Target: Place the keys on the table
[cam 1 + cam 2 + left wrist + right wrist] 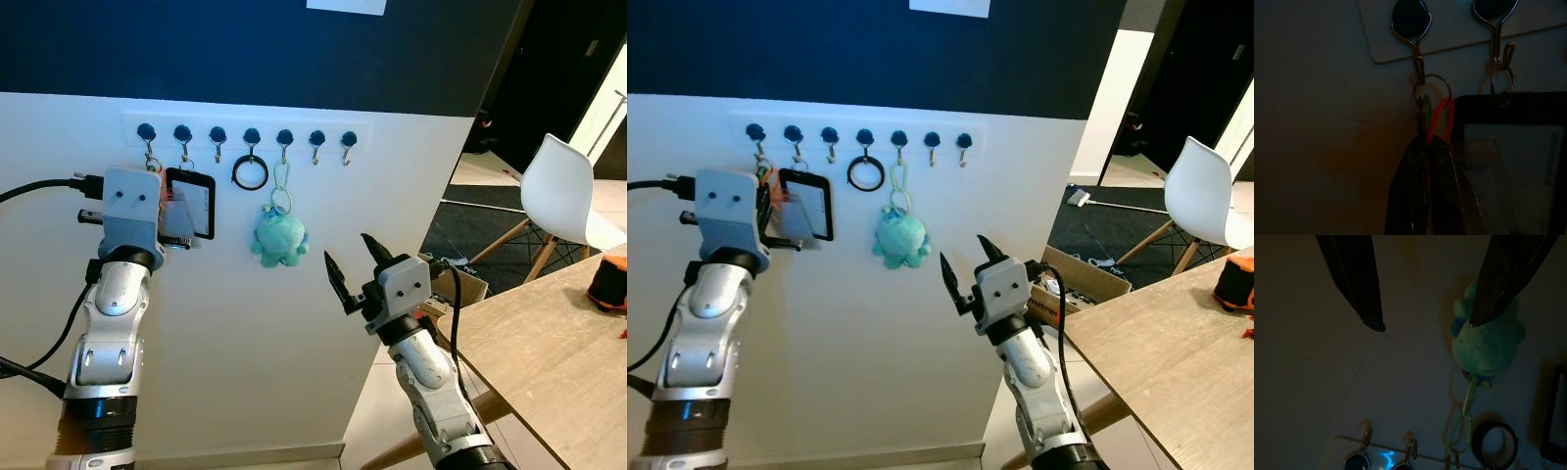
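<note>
At the far-left hook (1411, 30) on the wall, my left gripper (1426, 142) is pinched on the keys (1424, 115), whose ring could snag if I pull straight out, while my right gripper (355, 264) hovers wide open.

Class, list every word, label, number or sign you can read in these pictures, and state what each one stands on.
None can be read.
Badge holder on the hook rack: its card carries small print along one edge in the left wrist view, too dark and blurred to read.
White sheet on the dark wall: nothing legible.
Keys, plush toy: no lettering visible.
</note>
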Controlling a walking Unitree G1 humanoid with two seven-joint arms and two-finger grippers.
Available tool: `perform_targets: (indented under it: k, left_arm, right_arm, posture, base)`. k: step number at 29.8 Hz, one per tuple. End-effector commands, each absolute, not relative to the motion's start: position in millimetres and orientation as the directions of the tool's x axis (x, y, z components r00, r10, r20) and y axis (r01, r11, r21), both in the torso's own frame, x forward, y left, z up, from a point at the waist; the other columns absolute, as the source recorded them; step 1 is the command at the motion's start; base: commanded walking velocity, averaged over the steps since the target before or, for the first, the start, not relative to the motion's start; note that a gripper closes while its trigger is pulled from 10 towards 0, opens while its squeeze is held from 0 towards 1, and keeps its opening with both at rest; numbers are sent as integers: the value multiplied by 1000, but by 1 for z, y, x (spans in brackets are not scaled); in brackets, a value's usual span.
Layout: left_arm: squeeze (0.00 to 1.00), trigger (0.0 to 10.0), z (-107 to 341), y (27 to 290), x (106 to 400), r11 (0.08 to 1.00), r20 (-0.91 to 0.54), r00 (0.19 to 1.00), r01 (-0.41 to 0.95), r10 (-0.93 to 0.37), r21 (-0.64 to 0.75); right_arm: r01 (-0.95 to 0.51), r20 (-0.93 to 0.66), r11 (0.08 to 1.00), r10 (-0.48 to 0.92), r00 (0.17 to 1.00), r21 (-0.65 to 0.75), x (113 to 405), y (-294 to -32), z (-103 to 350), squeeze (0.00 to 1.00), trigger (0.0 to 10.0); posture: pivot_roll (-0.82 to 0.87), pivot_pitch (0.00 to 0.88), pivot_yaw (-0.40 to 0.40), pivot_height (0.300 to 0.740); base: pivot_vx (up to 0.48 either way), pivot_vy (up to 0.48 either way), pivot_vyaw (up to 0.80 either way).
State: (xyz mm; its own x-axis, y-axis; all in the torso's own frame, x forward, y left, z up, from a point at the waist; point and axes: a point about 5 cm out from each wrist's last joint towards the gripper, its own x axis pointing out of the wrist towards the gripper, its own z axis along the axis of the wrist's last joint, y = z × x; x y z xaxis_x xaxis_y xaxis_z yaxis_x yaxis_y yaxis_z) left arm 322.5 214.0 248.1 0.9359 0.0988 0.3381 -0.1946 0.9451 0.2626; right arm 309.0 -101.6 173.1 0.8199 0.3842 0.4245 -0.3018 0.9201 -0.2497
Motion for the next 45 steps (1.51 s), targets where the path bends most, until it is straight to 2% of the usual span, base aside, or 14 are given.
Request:
perform_targets:
  k: [1,2,3,9,19,21,24,32,38,45]
  left_arm:
    - [0,6784,252,215,320,948,365,926,-195,94,250]
    - [0,6784,253,214,319,951,377,922,-189,86,246]
    - [0,10000,256,212,316,955,395,916,-177,72,237]
    - [0,10000,262,206,304,953,447,894,-149,17,262]
    - [0,10000,273,207,297,941,490,872,-168,3,295]
    - [0,10000,265,208,302,905,425,905,-179,-3,387]
    - [0,10000,256,214,306,878,372,928,-202,30,434]
    - [0,10000,249,228,313,860,312,942,-258,124,440]
    - [0,10000,266,240,310,838,407,884,-393,231,378]
    - [0,10000,287,236,300,856,535,817,-420,213,302]
  right_arm:
    - [-303,418,921,383,824,-245,310,-102,171,0,10000]
    - [-304,418,921,383,823,-246,310,-102,171,0,10000]
    - [-305,418,920,384,823,-246,310,-102,171,0,10000]
    - [-305,417,920,385,823,-246,310,-102,171,0,10000]
    - [-313,415,918,390,822,-244,311,-100,170,0,10000]
    - [-316,415,917,393,820,-242,311,-98,170,0,10000]
    - [-318,417,917,393,819,-241,311,-97,170,0,10000]
    - [-314,416,919,389,822,-238,310,-98,169,0,10000]
    - [-308,417,922,383,824,-236,309,-99,169,0,10000]
    - [-312,415,921,385,825,-235,308,-98,169,0,10000]
  posture:
    - [130,2,-48,740]
    - [130,2,-48,740]
    - [130,2,-48,740]
    - [132,0,-46,740]
    - [150,2,-49,740]
    - [151,3,-49,740]
    - [149,3,-45,740]
    - [146,9,-40,740]
    - [139,14,-35,740]
    - [143,18,-36,740]
  base:
    - [0,0,0]
    - [0,0,0]
    - [0,0,0]
    - [0,0,0]
    - [0,0,0]
    - [0,0,0]
    - [0,0,0]
    - [0,0,0]
    - [0,0,0]
    - [0,0,0]
